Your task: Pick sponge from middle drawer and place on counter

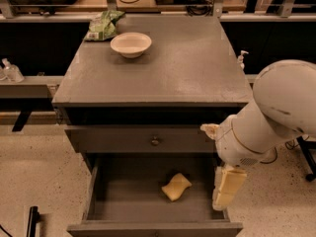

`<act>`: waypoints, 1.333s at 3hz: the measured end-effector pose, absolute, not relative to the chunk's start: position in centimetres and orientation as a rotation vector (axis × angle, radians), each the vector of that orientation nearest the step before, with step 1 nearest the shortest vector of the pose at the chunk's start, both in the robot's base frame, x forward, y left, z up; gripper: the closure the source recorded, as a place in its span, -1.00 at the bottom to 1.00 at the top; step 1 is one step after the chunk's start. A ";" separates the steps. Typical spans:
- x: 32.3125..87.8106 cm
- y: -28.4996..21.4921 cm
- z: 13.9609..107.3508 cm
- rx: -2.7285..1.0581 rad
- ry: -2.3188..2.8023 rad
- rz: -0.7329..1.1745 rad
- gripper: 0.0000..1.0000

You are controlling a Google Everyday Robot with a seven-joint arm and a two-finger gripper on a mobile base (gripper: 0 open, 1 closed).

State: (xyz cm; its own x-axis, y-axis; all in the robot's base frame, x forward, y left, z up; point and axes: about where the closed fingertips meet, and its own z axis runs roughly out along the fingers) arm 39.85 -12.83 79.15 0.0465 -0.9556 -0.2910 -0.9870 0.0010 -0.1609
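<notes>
The pale yellow sponge (pixel 176 186) lies flat on the bottom of the open middle drawer (pixel 123 194), right of its centre. The gripper (pixel 227 186), cream-coloured, hangs from the big white arm (pixel 276 112) over the drawer's right side wall, to the right of the sponge and apart from it. It holds nothing that I can see. The dark grey counter (pixel 187 68) is the cabinet top above the drawer.
A cream bowl (pixel 131 44) and a green plastic bag (pixel 102 26) sit at the counter's back left. A shut drawer panel with a small knob (pixel 155 141) is above the open drawer. Pale speckled floor (pixel 34 181) lies around the cabinet.
</notes>
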 end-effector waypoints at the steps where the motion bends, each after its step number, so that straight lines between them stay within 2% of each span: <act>1: 41.0 -15.3 72.8 -1.932 1.986 0.274 -1.00; 2: 42.1 -15.2 69.0 -1.860 1.879 0.335 -1.00; 4: 42.4 -14.5 68.8 -1.919 1.775 0.327 -1.00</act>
State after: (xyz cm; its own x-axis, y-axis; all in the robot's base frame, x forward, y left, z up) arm 42.40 -14.47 68.81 0.1199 -0.8595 -0.4969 -0.9802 -0.0229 -0.1969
